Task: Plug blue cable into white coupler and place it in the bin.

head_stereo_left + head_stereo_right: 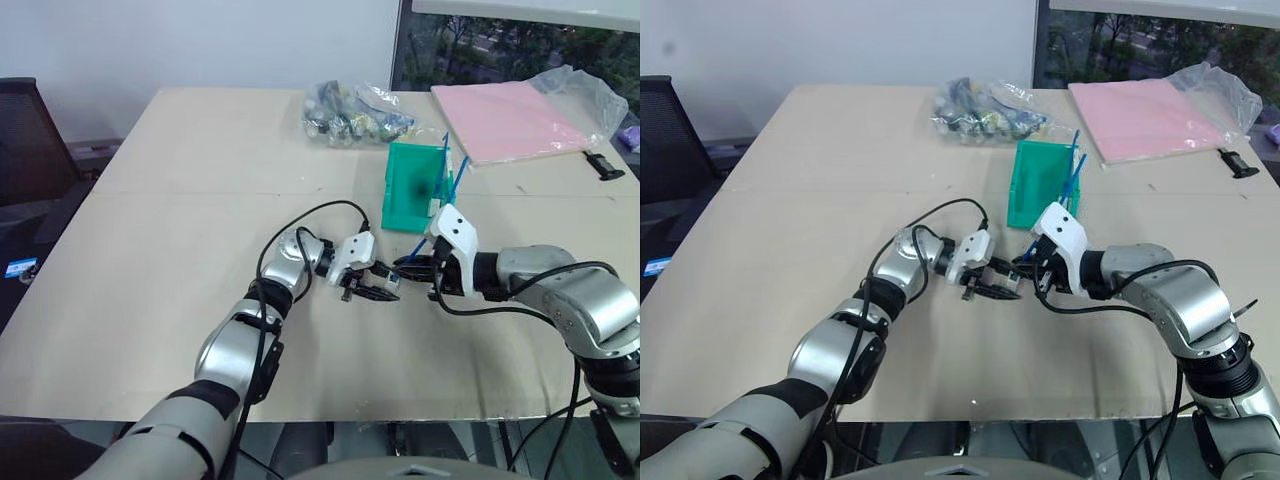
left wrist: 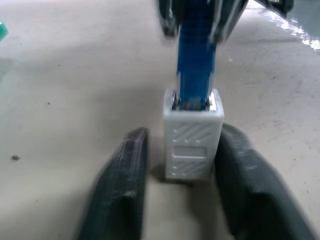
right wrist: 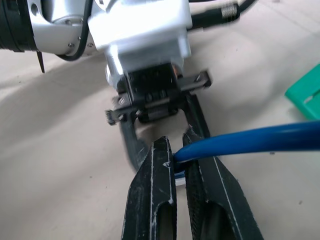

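Two arms meet tip to tip: right tool (image 3: 178, 165) pinches blue cable (image 3: 250, 140); left tool (image 2: 182, 180) parted around white coupler (image 2: 192, 142).

Left end effector (image 1: 378, 288) parted, right end effector (image 3: 177, 152) clamped — tips nearly meeting.

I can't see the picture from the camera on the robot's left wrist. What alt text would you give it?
A small white coupler stands between the left gripper's two black fingers with a gap on the left side only, a blue cable plugged into its far end. Beneath lies a beige table, and the cable runs up into the other gripper's dark fingers.
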You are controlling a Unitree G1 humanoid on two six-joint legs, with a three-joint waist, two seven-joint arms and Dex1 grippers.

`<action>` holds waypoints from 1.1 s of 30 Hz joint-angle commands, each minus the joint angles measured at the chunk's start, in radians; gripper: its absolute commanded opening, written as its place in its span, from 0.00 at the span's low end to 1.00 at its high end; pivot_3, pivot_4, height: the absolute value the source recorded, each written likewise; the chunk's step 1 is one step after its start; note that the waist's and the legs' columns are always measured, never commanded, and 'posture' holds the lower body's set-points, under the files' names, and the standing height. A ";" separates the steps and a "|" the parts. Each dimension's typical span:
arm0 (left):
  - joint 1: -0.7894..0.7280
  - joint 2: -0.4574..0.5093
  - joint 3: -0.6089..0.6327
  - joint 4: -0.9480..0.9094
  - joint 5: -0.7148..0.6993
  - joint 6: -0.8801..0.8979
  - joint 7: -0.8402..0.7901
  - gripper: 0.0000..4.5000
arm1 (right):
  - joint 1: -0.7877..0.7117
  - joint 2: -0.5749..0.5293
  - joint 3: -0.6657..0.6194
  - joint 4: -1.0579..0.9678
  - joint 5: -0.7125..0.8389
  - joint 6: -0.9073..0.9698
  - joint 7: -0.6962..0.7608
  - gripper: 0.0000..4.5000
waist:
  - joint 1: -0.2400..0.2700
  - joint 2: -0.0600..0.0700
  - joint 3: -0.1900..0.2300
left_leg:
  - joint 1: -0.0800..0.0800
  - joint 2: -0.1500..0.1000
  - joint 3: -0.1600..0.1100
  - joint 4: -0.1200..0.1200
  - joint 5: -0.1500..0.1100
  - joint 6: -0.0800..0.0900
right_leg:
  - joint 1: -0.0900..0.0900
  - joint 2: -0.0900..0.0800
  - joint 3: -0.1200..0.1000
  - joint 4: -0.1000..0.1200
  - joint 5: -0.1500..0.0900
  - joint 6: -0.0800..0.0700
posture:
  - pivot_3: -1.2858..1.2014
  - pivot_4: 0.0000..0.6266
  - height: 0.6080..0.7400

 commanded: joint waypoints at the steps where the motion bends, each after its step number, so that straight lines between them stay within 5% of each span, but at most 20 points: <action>1: 0.055 0.048 0.017 -0.062 0.005 0.020 0.071 0.77 | -0.021 -0.018 -0.037 -0.030 0.007 -0.020 0.004 0.00 | 0.000 0.000 0.000 | 0.000 0.000 0.000 0.000 0.000 0.000 | 0.000 0.000 0.000 0.000 0.000 0.000 | 0.52 0.24 1.00; 5: 0.169 0.105 0.048 -0.322 -0.046 0.104 0.127 0.77 | -0.077 -0.023 -0.075 -0.024 0.033 -0.013 0.010 0.00 | -0.019 0.002 0.001 | 0.001 0.002 0.000 0.000 0.000 0.000 | 0.000 0.000 0.002 0.001 0.000 0.000 | 0.52 0.24 1.00; 11: 0.370 0.217 0.122 -0.933 -0.076 0.499 0.360 0.77 | -0.252 0.002 -0.145 0.125 0.019 -0.007 -0.049 0.00 | -0.019 0.006 0.006 | -0.001 0.002 -0.003 -0.002 0.000 0.000 | -0.003 -0.002 0.004 0.000 0.000 0.000 | 0.52 0.24 1.00; 15: 0.377 0.213 0.188 -1.281 -0.132 0.870 0.565 0.77 | -0.408 -0.042 -0.073 0.371 -0.091 -0.053 -0.026 0.00 | 0.007 0.006 0.008 | -0.005 0.000 -0.002 -0.002 0.000 -0.001 | -0.005 -0.005 0.005 -0.001 0.000 0.000 | 0.52 0.24 1.00; 21: 0.331 0.230 0.212 -1.433 -0.160 1.122 0.719 0.77 | -0.645 0.041 0.037 0.871 -0.255 -0.205 0.013 0.00 | 0.002 0.006 0.008 | -0.004 -0.002 0.001 -0.002 0.000 -0.001 | -0.005 -0.005 0.006 -0.002 0.000 0.001 | 0.52 0.24 1.00; 27: 0.359 0.244 0.217 -1.448 -0.200 1.138 0.766 0.80 | -0.842 0.131 -0.037 1.355 -0.368 -0.577 -0.089 0.49 | -0.007 0.007 0.009 | -0.006 -0.002 0.002 -0.006 0.004 -0.007 | -0.010 -0.003 0.010 -0.001 0.000 0.001 | 0.52 0.24 1.00; 32: 0.378 0.257 0.209 -1.457 -0.222 1.130 0.787 0.80 | -0.894 0.116 -0.117 1.493 -0.411 -0.733 -0.243 0.95 | -0.002 0.008 0.009 | -0.008 -0.001 0.002 -0.006 0.005 -0.009 | -0.011 -0.005 0.010 -0.001 0.000 0.001 | 0.52 0.24 1.00; 33: 0.385 0.260 0.209 -1.464 -0.227 1.130 0.789 0.80 | -0.884 0.098 -0.129 1.487 -0.416 -0.738 -0.246 0.98 | -0.001 0.008 0.009 | -0.008 -0.002 0.002 -0.006 0.005 -0.009 | -0.011 -0.005 0.010 -0.001 0.000 0.001 | 0.52 0.24 1.00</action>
